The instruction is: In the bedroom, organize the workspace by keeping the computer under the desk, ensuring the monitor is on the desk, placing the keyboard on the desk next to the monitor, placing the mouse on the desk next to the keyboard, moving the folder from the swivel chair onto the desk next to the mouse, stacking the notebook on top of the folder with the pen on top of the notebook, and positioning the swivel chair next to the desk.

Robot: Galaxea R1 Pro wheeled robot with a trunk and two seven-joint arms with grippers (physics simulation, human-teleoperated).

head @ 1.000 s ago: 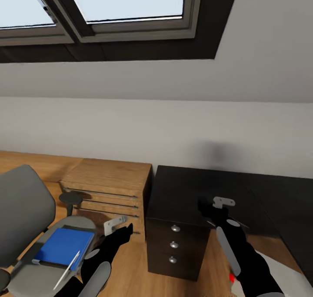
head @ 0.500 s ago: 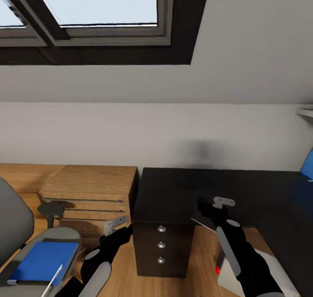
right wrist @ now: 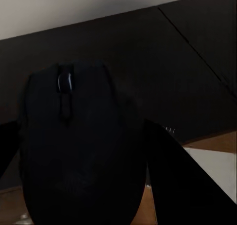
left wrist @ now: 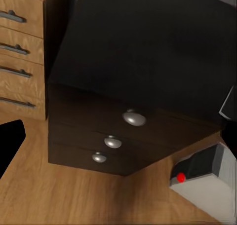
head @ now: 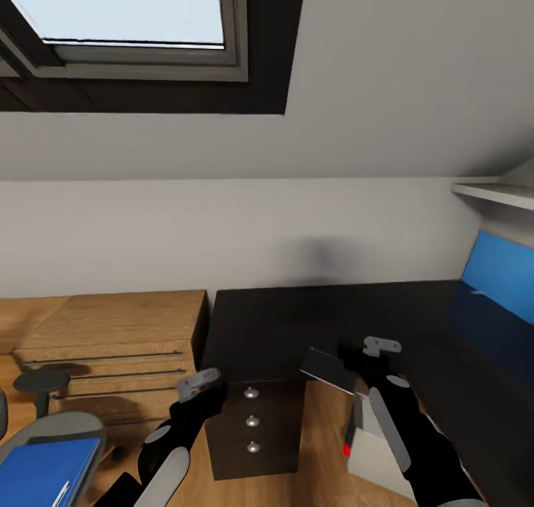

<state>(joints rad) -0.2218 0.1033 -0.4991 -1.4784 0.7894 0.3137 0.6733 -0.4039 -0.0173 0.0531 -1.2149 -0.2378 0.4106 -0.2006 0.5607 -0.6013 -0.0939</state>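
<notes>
Carrying stage: the small rounded black mouse is held between the narrowed jaws of the right gripper, above the near edge of the glossy black desk top.
Step in hand: judged to be delivery of the mouse to the desk; no keyboard is seen beside which it could be set.
Next move: a further turn to the right with the mouse is called for before it is lowered, clear of the edge.
Left gripper: carried in front of the dark drawer unit; jaw state cannot be told.
Drawer knobs, silver: three counted.
Silver-grey tower computer: one, on the wooden floor under the desk, red light showing.
Bright blue flat folder: one, on the grey chair seat.
</notes>
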